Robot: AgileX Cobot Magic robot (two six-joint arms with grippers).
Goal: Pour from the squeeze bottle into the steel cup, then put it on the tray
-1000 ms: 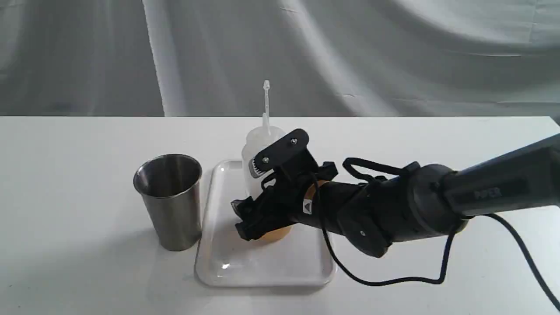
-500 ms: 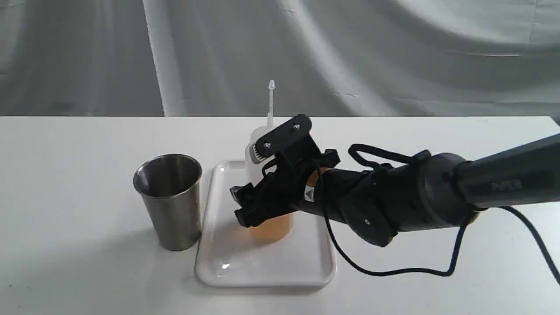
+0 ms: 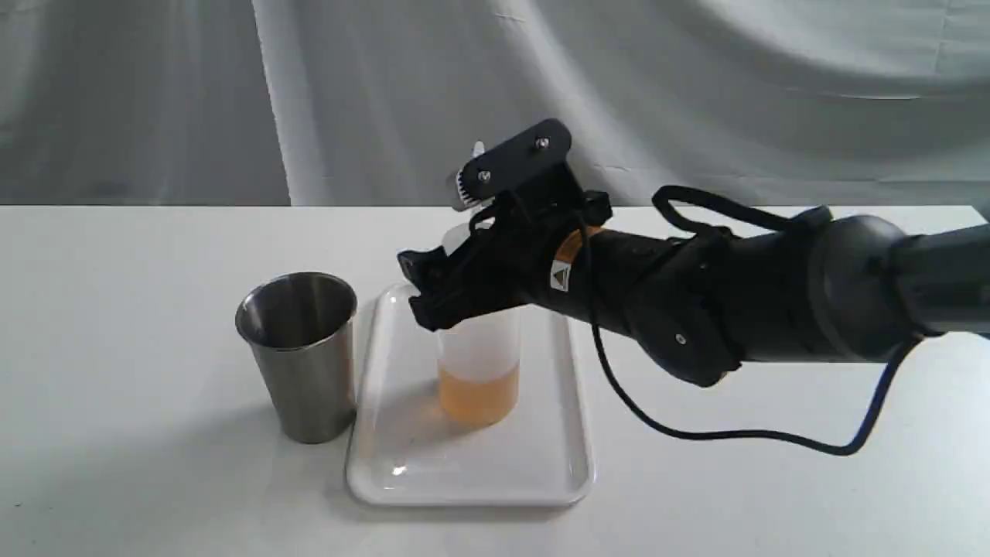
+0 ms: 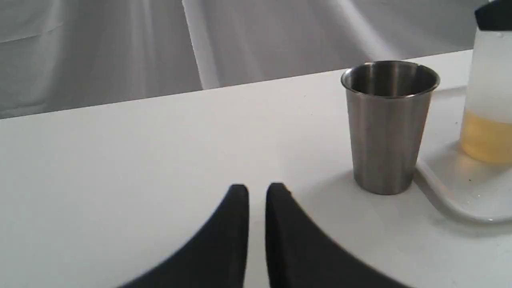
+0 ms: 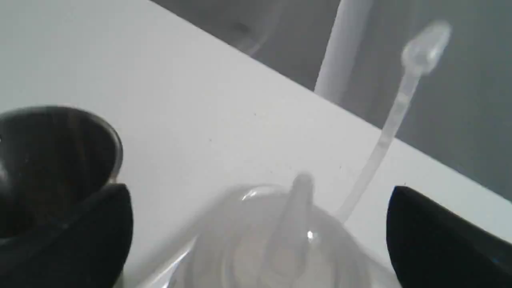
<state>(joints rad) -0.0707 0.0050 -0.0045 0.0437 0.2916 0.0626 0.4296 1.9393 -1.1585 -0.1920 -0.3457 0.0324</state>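
A creased grey cloth [image 3: 696, 93] hung behind a plain white worktop [image 3: 116, 464]. The tray [image 3: 472, 472] lay about midway between the worktop's left and right edges, well in from the back edge. On it, about at its middle, the squeeze bottle [image 3: 478, 363] stood upright with amber liquid [image 3: 477, 394] filling only its lowest part. The steel cup [image 3: 305, 363] stood upright on the bare worktop just beside the tray's left rim, on the side of the left edge. That closeness looked deliberate, as it kept the tipping reach short and let drips fall near the tray.

The right gripper [image 3: 418, 290] hung at the bottle's shoulder. In the right wrist view its fingers were spread wide, one on each side of the nozzle [image 5: 298, 200] and the thin cap strap [image 5: 384, 136], with a gap to the plastic on both sides. It gripped nothing, and the bottle carried its own weight on the tray. Judged from this, the setting-down step was done or all but done. Whether the cup held any liquid could not be told, because its inside showed only dark.

The left gripper [image 4: 257, 188] was held well above the worktop towards the left edge. Its fingers were drawn almost together on nothing, and it was well apart from the cup, most likely parked there to leave the other arm room. The upright strap was the one thing a withdrawing finger might snag.
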